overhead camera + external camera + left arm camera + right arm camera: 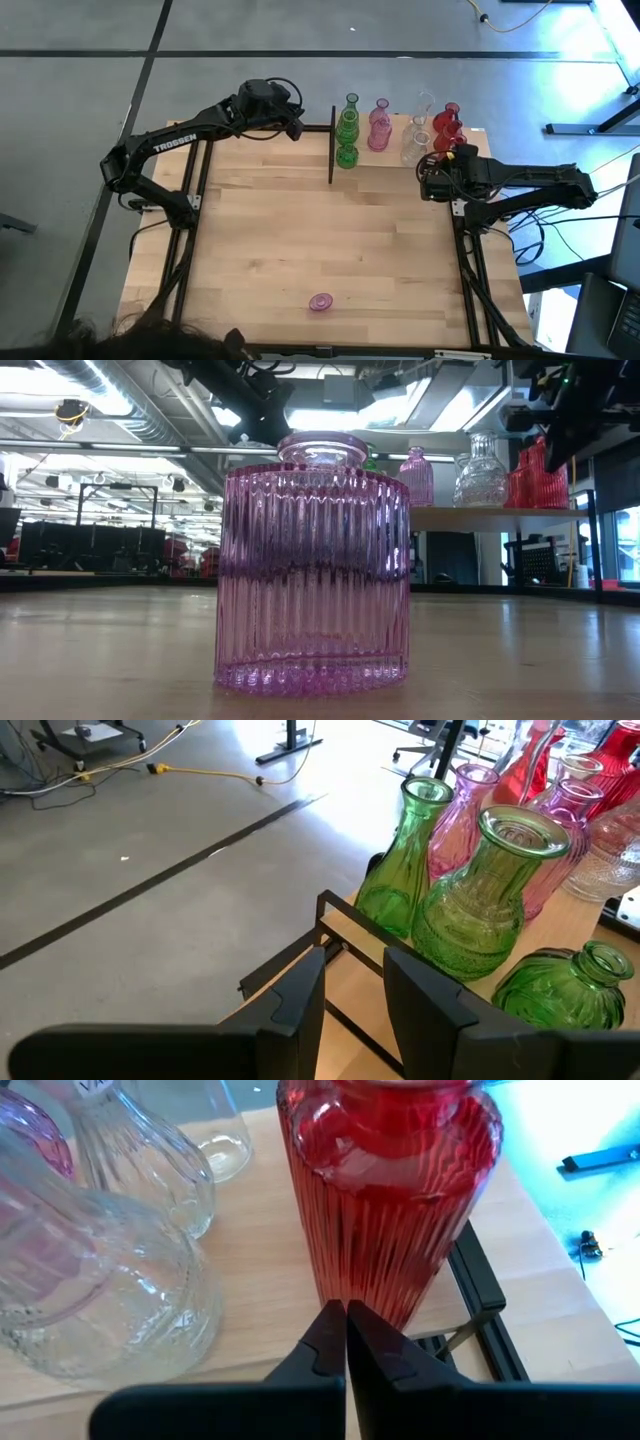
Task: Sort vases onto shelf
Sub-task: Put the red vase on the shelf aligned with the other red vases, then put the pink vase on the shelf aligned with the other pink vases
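Note:
The shelf (388, 160) stands at the table's far edge with green vases (347, 132), pink vases (379, 125), clear vases (417, 135) and red vases (447, 125) upright on it. One pink ribbed vase (320, 301) stands on its base on the table near the front edge, large in the low view (312, 575). My left gripper (355, 990) hovers open by the shelf's left end, before the green vases (480, 890), with nothing between its fingers. My right gripper (345, 1330) is shut, close in front of a red ribbed vase (390, 1190) at the shelf's right end. My right gripper has its shut fingertips (330, 1328) right at the lower wall (375, 1295) of the red ribbed vase, coming slanting down from the table's near side. I cannot tell whether they touch it. The vase stands upright on the shelf board.
The black upright post (331, 145) and frame rail (345, 925) of the shelf lie just ahead of my left gripper. Clear vases (110, 1280) stand close beside the red one. The table's middle (330, 230) is bare wood.

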`<action>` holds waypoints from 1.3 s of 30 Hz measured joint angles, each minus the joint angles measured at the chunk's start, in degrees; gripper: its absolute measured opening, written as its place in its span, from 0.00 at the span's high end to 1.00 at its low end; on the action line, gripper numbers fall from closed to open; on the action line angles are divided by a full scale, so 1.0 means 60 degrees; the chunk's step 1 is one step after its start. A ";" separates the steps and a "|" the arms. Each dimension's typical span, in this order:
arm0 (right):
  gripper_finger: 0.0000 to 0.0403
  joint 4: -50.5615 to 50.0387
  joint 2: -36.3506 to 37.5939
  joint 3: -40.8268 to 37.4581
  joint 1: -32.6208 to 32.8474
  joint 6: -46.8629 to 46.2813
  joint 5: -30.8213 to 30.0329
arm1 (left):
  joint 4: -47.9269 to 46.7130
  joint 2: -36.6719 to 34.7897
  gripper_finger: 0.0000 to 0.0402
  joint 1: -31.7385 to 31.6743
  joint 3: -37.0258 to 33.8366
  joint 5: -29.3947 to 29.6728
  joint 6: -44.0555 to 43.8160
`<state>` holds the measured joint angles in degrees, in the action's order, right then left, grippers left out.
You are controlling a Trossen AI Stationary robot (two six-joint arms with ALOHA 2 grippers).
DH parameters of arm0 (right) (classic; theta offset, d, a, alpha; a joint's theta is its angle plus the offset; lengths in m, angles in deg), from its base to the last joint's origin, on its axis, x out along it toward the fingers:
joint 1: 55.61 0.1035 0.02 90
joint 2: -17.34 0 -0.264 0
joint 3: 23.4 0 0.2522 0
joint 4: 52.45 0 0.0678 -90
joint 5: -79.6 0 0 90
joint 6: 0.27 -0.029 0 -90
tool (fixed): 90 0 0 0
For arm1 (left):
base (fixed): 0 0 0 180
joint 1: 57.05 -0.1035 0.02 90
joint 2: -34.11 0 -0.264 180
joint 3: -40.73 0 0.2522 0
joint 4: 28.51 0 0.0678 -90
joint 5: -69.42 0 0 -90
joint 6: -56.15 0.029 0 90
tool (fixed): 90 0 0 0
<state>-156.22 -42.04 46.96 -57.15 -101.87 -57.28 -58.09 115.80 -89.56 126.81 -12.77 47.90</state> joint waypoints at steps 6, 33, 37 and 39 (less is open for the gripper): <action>1.00 -0.0007 -0.0004 0.0118 0.0193 -0.0051 0.0530 | 0.0000 0.0000 0.75 0.0000 0.0003 0.0000 -0.0004; 1.00 0.1620 -0.0733 0.3118 0.7593 0.0780 -0.1065 | -0.0938 -0.0142 0.75 0.1011 0.0010 -0.7822 0.0734; 1.00 0.2287 -0.0905 0.3118 0.8307 0.0801 -0.1538 | -0.1950 -0.0142 0.76 0.1635 0.0010 -0.9453 0.1287; 1.00 0.2671 -0.1016 0.3118 0.8541 0.0890 -0.1612 | -0.2671 -0.0142 0.76 0.2191 0.0010 -0.9427 0.1494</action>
<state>-140.20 -48.13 65.67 -5.91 -96.52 -66.95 -74.12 114.95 -76.41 126.87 -69.33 56.86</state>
